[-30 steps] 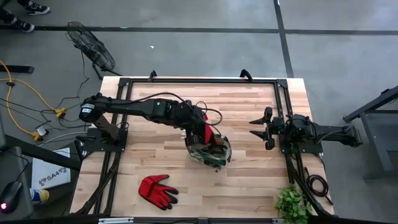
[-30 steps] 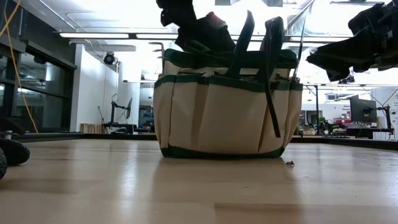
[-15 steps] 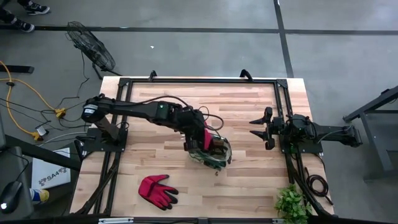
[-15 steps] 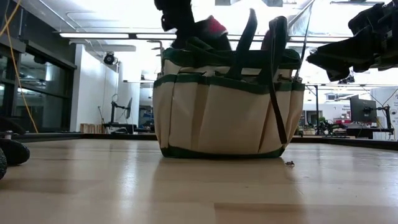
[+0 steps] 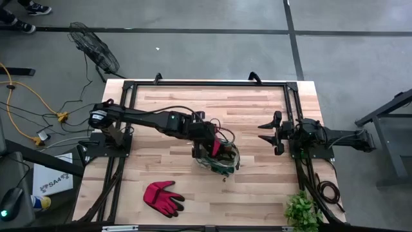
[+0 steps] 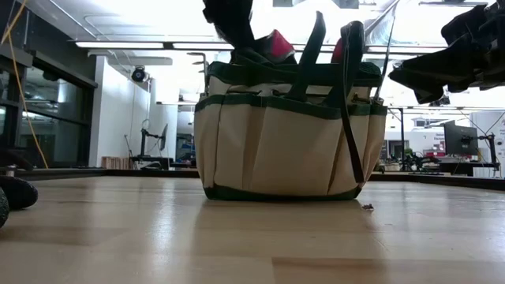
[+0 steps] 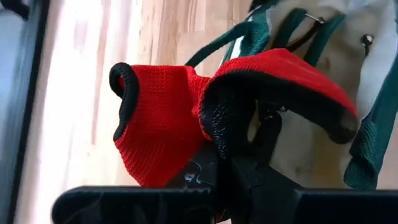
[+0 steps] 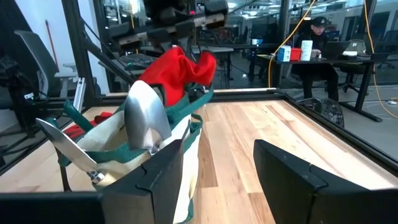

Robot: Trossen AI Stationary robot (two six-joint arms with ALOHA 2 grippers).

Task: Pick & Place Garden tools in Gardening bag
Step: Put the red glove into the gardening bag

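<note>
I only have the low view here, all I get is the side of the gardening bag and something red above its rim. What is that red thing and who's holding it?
Observer: It is a red glove with a black cuff edge, and the left gripper is shut on it, right over the gardening bag.
Operator: Anything already inside the bag?
Observer: Yes, the right wrist view shows a silver trowel blade standing up out of it.
Operator: Any tools left out on the table?
Observer: One: a black-and-red glove lies flat on the table near the front edge.
Operator: And the right arm?
Observer: The right gripper waits open at the table's right side.
</note>
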